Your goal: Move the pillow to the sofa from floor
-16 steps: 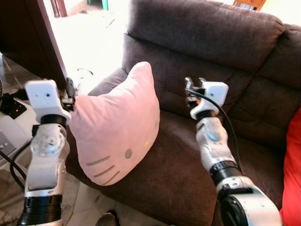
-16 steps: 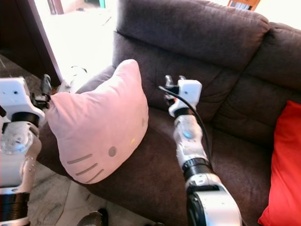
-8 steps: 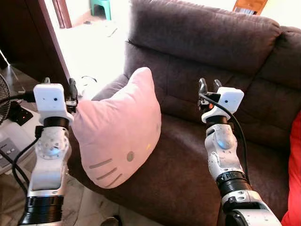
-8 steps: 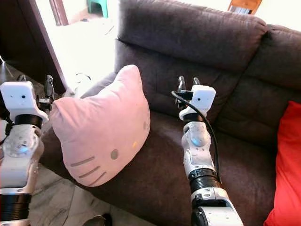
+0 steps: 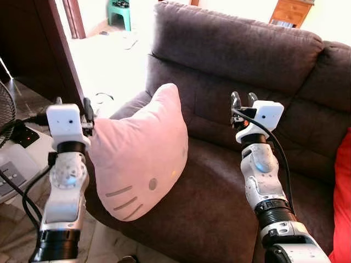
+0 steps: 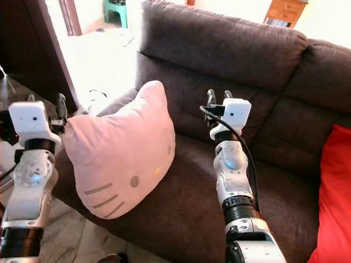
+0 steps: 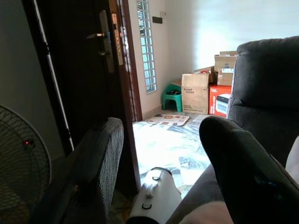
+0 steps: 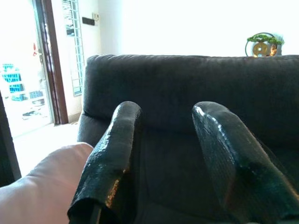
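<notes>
Now pillow point(image 5: 140, 153) leaning on sofa point(image 5: 236, 60) arm, touching left hand point(image 5: 72, 104), far nearer than right hand point(image 5: 244, 99). Both hands spread, holding nothing.

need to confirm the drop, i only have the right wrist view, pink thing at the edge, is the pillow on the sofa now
Observer: Yes. In the left eye view the pink pillow leans on the sofa at its left armrest end, lower edge hanging past the seat front.
Operator: is the left pincer holding it
Observer: The left pincer is open beside the pillow's left edge; its wrist view shows nothing between the fingers.
Operator: and mine
Observer: The right pincer is open above the seat, to the right of the pillow and apart from it.
Operator: anything else on the seat
Observer: A red cushion at the sofa's right end.
</notes>
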Robot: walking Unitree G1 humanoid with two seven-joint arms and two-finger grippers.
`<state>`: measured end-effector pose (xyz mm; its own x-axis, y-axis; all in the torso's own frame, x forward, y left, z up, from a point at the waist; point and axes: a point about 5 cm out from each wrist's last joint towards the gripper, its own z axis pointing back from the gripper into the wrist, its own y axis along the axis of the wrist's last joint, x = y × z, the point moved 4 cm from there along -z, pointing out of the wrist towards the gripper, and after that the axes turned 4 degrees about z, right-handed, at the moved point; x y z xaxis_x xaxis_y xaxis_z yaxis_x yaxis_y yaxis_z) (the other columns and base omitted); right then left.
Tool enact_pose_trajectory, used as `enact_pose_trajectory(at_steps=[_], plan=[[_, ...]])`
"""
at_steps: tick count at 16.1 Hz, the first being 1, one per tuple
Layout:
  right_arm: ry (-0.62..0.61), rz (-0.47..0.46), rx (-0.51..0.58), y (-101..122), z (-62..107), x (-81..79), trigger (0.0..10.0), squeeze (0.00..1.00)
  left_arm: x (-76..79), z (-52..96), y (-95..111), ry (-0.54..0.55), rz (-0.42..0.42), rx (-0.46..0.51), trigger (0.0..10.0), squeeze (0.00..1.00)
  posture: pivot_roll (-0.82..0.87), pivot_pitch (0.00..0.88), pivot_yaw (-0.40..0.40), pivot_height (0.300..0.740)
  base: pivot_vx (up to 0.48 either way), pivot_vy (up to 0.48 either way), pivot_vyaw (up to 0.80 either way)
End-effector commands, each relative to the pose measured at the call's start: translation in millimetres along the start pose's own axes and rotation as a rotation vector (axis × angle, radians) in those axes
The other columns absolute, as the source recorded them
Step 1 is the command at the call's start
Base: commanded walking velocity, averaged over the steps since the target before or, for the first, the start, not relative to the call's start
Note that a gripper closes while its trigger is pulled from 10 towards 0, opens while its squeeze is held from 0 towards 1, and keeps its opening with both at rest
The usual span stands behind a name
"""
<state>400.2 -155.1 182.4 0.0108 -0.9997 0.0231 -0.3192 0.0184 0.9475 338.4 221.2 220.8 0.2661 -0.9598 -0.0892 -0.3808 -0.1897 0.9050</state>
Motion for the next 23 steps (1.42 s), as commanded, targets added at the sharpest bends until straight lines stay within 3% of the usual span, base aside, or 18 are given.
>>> enact_pose_trajectory(at_steps=[1, 4, 10, 16, 19, 21, 23], plan=[[-0.027, -0.003, -0.011, -1.2, 3.0, 10.4, 10.0, 0.00, 3.3, 1.8, -0.8, -0.012, -0.022, 0.009, 10.0, 0.00, 0.12, 0.044, -0.105, 0.740, 0.000, 0.000, 0.00], [-0.018, -0.022, 0.013, 2.2, 5.5, 6.3, 10.0, 0.00, 4.6, -1.3, 3.1, -0.023, -0.047, 0.034, 10.0, 0.00, 0.12, 0.029, -0.095, 0.740, 0.000, -0.092, -0.65], [-0.020, -0.029, 0.014, 2.9, 4.5, 4.2, 10.0, 0.00, 13.7, -3.7, 11.2, -0.052, -0.033, 0.071, 10.0, 0.00, 0.13, 0.008, -0.089, 0.740, 0.000, -0.282, 0.00], [-0.029, -0.010, -0.009, -3.5, 10.8, 5.1, 10.0, 0.00, 14.3, -1.4, 9.4, -0.075, -0.044, 0.066, 10.0, 0.00, 0.12, 0.060, -0.094, 0.740, 0.000, -0.282, -0.24], [-0.062, 0.018, -0.028, -9.8, 15.6, 20.4, 10.0, 0.00, 17.1, 5.4, -7.0, -0.098, -0.034, 0.009, 10.0, 0.00, 0.12, 0.041, -0.078, 0.740, 0.000, -0.279, 0.00], [-0.095, 0.049, -0.078, -23.0, 23.2, 35.2, 10.0, 0.00, 21.9, 11.7, -31.7, -0.135, -0.002, -0.096, 10.0, 0.00, 0.12, 0.016, -0.062, 0.740, 0.000, 0.000, 0.00], [-0.148, 0.078, -0.164, -45.5, 37.7, 51.9, 10.0, 0.00, 1.6, 20.4, -74.2, -0.074, 0.014, -0.243, 10.0, 0.00, 0.10, 0.000, -0.049, 0.740, 0.000, 0.000, 0.00]])
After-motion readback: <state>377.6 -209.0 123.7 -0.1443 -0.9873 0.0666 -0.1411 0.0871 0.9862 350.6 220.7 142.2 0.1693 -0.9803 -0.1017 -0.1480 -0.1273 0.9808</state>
